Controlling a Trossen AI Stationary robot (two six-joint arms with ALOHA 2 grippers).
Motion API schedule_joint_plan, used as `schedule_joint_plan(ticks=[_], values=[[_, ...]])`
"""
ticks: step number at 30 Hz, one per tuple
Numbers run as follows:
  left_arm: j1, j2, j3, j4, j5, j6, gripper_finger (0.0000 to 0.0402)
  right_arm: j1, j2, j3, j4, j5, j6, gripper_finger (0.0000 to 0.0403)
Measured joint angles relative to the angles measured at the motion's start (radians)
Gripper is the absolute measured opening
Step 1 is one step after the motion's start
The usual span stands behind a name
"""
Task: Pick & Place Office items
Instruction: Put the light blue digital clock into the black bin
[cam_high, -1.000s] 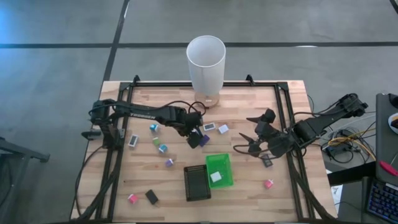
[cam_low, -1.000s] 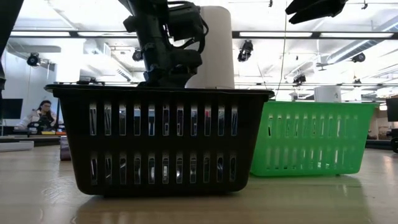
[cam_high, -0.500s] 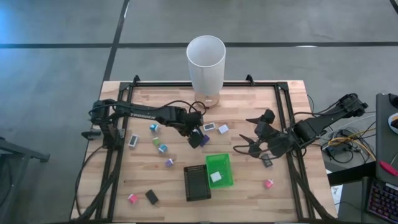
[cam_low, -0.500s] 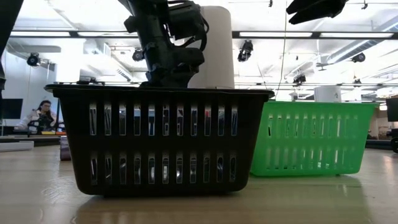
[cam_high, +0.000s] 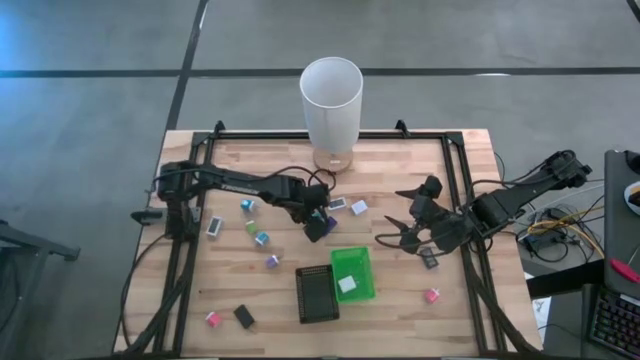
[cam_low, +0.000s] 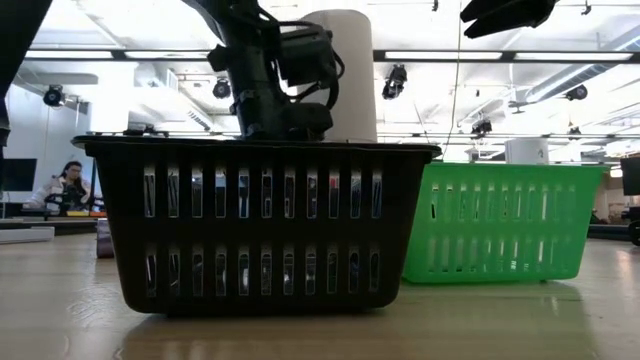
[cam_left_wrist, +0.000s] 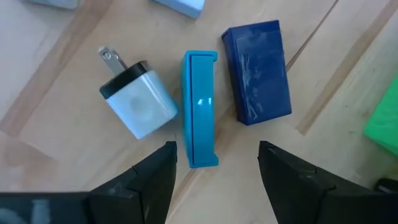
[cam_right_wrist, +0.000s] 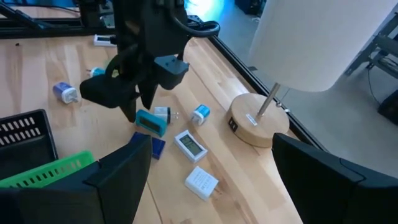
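Observation:
My left gripper (cam_left_wrist: 214, 155) is open and points down over a cluster in the middle of the table. Its fingers stand on either side of the near end of a teal block (cam_left_wrist: 200, 127), which stands on its long edge between a white plug charger (cam_left_wrist: 138, 102) and a dark blue block (cam_left_wrist: 256, 71). The right wrist view shows the same left gripper (cam_right_wrist: 132, 99) just above the teal block (cam_right_wrist: 151, 122). In the high view this spot is under the left gripper (cam_high: 318, 224). My right gripper (cam_high: 400, 232) hovers open at the table's right.
A black tray (cam_high: 315, 293) and a green tray (cam_high: 360, 262) holding a white block (cam_high: 347, 285) sit near the cluster. The tall white cylinder (cam_high: 331, 100) stands on a wooden base at the far edge. Small items lie scattered, such as a pink one (cam_high: 432, 295) and a black one (cam_high: 243, 316).
My left gripper has come down a little toward the cluster. The items on the table have stayed where they were.

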Motion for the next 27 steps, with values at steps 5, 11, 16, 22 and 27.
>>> schedule_joint_plan(ticks=[5, 11, 16, 22, 27], values=[[0.0, 0.019, 0.0, 0.003, 0.003, 0.0, 0.0227, 0.0, 0.0, 0.0, 0.001, 0.0, -0.001, 0.0325], [0.0, 0.036, 0.0, 0.027, 0.003, 0.0, 0.0227, 0.0, 0.0, 0.0, 0.003, 0.0, -0.003, 0.0325], [0.0, 0.036, 0.0, 0.049, -0.003, 0.0, 0.0227, 0.0, 0.0, 0.0, 0.004, 0.0, -0.003, 0.0325], [0.0, 0.037, 0.001, 0.055, -0.009, 0.0, 0.0227, 0.0, 0.0, 0.0, 0.004, 0.0, -0.003, 0.0325], [0.0, 0.037, 0.001, 0.055, -0.009, 0.0, 0.0227, 0.0, 0.0, 0.0, 0.004, 0.001, -0.003, 0.0325]])
